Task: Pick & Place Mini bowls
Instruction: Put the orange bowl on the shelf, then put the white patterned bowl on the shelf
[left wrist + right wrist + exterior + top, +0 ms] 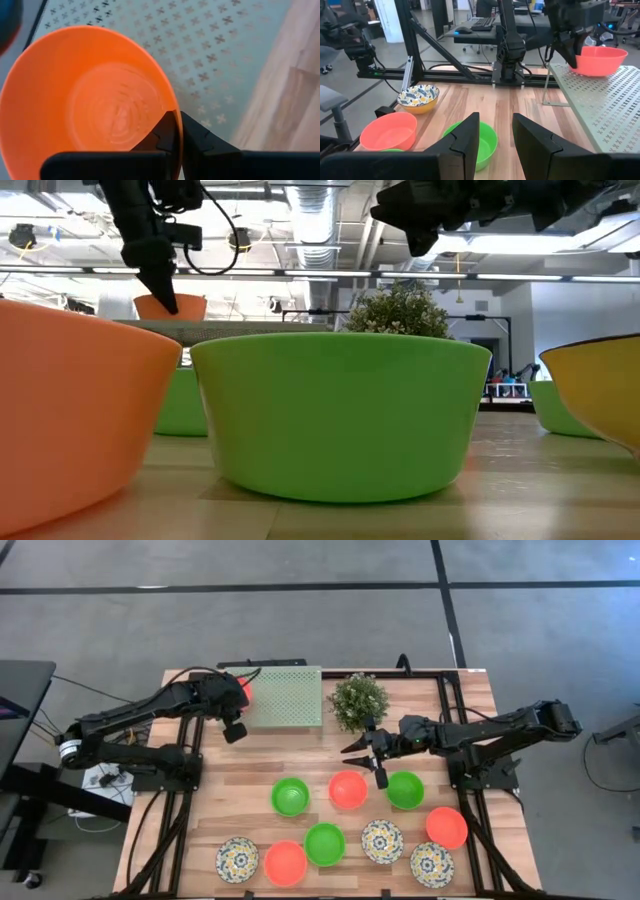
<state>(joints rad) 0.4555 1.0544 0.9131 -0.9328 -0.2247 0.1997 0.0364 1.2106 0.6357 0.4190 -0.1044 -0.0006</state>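
While clamped: L gripper (175, 131), red-orange bowl (85, 100).

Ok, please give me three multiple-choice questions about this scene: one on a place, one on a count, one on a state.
1. Where is the red-orange bowl that the left gripper holds?
A) at the perforated rack
B) beside the plant
C) on a floral bowl

2. How many green bowls show from above?
A) two
B) three
C) five

3. The right gripper is:
A) open, empty
B) shut on a bowl
C) shut, empty

Answers: 1 A, rack shows right behind it; 2 B, three counted; 3 A, nothing in its wide gap.
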